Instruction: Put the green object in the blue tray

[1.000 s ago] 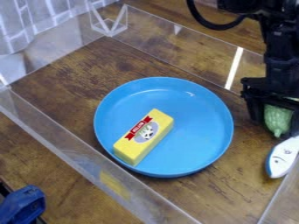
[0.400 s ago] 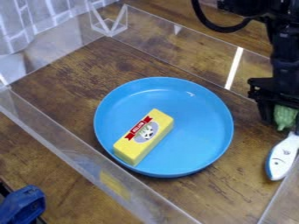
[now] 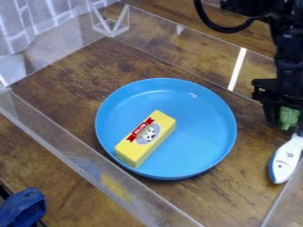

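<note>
The end effector (image 3: 279,96) is a dark, blurred shape whose fingertips are hard to make out, and the right edge cuts off part of it. It hides much of the green object (image 3: 288,118). Whether the two touch is too unclear to tell. The lettering on the yellow block (image 3: 144,139) is too small to read. The left edge crops the blue item (image 3: 21,206) in the lower corner.
</note>
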`<control>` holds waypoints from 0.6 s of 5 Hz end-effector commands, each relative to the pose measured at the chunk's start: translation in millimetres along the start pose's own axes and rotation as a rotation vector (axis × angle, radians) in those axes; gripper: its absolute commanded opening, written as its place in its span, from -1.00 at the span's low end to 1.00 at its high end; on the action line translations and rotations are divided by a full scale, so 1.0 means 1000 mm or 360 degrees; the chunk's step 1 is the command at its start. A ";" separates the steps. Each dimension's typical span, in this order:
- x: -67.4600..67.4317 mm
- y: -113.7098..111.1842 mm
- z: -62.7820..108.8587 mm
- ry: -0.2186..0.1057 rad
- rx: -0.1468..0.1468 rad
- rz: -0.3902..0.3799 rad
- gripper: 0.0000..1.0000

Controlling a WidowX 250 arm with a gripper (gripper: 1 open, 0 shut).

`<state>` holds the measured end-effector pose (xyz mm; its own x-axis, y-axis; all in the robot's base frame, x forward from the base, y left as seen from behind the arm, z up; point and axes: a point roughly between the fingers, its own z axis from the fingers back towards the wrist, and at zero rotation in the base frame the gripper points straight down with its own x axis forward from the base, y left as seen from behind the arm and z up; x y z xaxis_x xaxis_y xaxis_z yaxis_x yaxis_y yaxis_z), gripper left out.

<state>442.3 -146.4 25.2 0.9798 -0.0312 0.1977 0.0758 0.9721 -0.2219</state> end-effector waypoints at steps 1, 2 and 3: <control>-0.014 -0.013 -0.006 0.0074 0.0004 -0.0068 -1.00; -0.014 -0.014 -0.005 0.0084 0.0006 -0.0085 -1.00; -0.014 -0.015 -0.003 0.0095 0.0008 -0.0101 -1.00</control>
<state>436.4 -149.8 25.1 0.9821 -0.0702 0.1750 0.1071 0.9716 -0.2109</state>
